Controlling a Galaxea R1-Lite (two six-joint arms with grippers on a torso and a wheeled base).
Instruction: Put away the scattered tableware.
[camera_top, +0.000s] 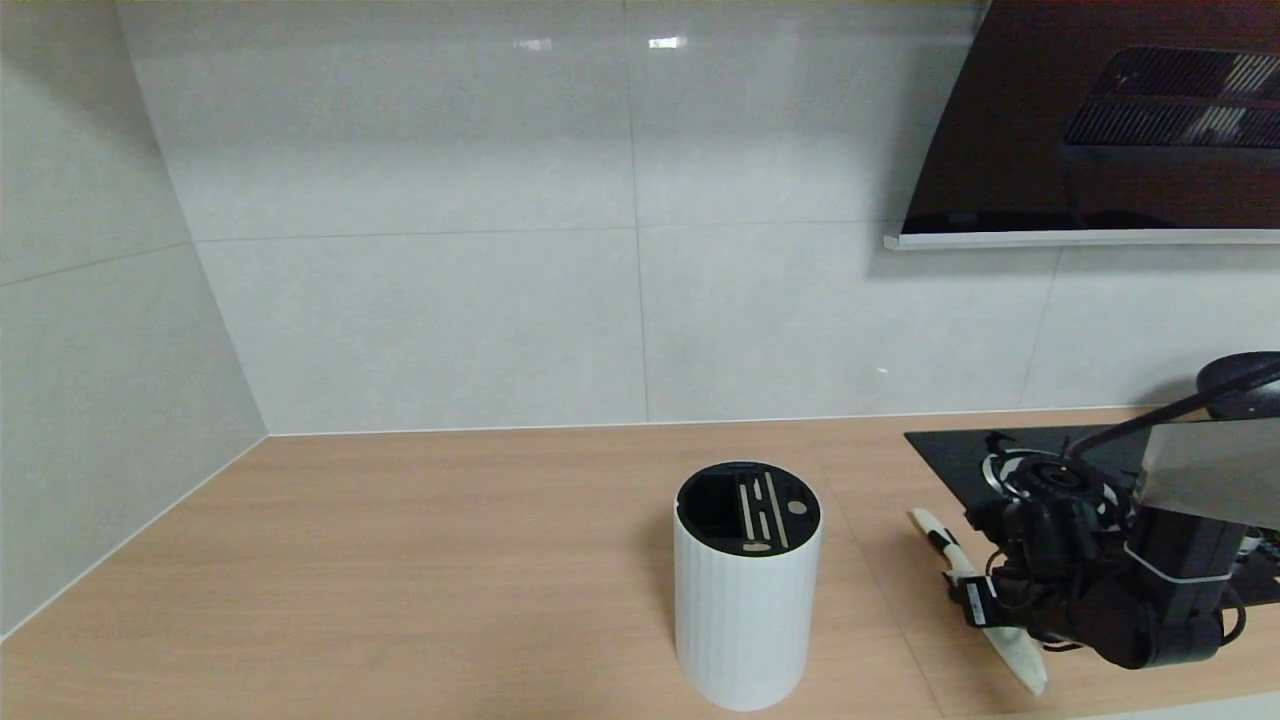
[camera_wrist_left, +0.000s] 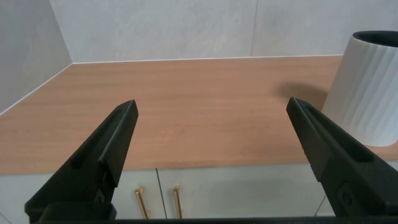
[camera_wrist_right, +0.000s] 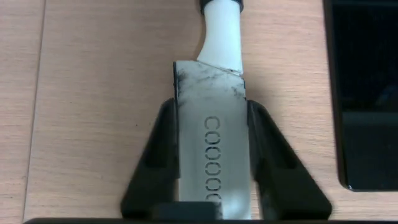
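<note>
The right tool (camera_wrist_right: 211, 115) is down on the light wooden table (camera_top: 450, 560), its two black fingers pinching the pale, smudged blade of a white-handled knife (camera_wrist_right: 210, 81) that lies flat just beside the black glass hob (camera_top: 950, 450). A white ribbed cylindrical holder with a black slotted top (camera_top: 745, 610) stands upright near it. The left tool (camera_wrist_left: 211, 107) hangs spread wide at the table's front edge

wooden countertop (camera_top: 450, 560) | black cooktop (camera_top: 945, 450) right | range hood (camera_top: 1000, 150) above it | grey tiled wall (camera_top: 450, 250) behind | gold cabinet handles (camera_wrist_left: 140, 202) below
</note>
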